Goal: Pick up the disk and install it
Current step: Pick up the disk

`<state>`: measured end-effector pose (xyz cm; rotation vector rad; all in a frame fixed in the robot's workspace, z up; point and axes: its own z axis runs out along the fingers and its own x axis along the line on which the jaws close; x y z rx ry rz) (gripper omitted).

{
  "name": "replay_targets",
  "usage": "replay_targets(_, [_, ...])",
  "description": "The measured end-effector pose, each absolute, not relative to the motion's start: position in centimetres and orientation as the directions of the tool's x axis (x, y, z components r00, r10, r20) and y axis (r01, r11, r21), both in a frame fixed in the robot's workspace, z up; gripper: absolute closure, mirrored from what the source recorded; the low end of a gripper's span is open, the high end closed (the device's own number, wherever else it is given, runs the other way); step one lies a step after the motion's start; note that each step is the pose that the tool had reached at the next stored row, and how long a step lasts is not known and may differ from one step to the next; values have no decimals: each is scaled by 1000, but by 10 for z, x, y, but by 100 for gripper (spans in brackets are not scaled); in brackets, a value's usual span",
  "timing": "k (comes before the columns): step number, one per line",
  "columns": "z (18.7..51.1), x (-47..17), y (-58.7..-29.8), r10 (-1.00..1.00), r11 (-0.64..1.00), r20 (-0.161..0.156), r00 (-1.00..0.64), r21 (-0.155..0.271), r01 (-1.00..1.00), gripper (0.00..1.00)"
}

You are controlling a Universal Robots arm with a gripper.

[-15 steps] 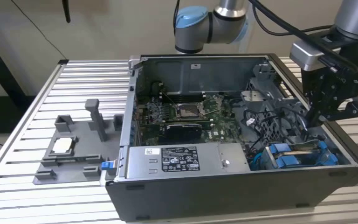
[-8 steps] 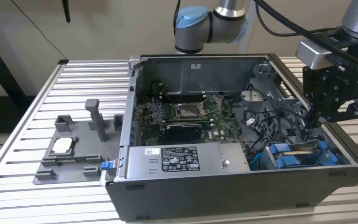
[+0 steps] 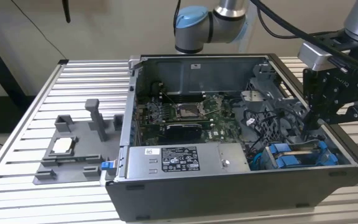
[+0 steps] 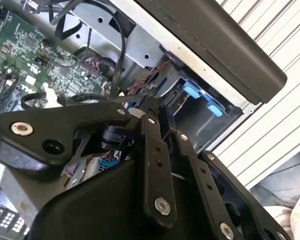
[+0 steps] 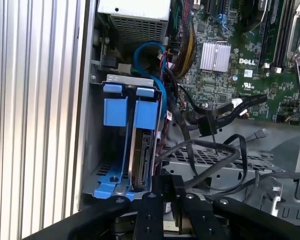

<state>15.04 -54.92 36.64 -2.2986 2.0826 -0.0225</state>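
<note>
Black two-fingered claw (image 3: 311,122) on a grey-and-blue robot arm (image 3: 197,25), hanging inside the open black computer case (image 3: 229,200) by the case's edge at the exterior view's right. It is nearly closed, tips slightly apart, most likely with something between them.

The disk (image 5: 142,150), a flat silver-grey hard drive framed by a bright blue plastic carrier, stands on edge in the grey metal drive bay (image 5: 97,150). The bay is at the case's front corner on the exterior view's right. A second blue carrier (image 5: 115,111) stands just beside the disk in the same bay.

In the first wrist view the claw's tip lies just beside the disk's near end; contact cannot be judged. The disk's label face is turned away, and its far end is clear of the claw's links. In the exterior view the bay's wall covers most of the disk — the blue tabs (image 3: 278,149) rise above it.

Black cables (image 5: 210,150) loop between the bay and the green motherboard (image 3: 191,116). A long grey metal box with a black-and-white sticker (image 3: 179,161) lies along the case's front edge. The case rests on a slatted aluminium bench (image 3: 17,154). Near the bench's edge at the exterior view's left is a grey fixture plate (image 3: 73,158) carrying a small square silver chip (image 3: 64,145).
</note>
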Motion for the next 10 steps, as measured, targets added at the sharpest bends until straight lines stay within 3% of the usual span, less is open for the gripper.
replay_targets(10, [362,154,-556,-996,-88,-19,88,-30,-996,81])
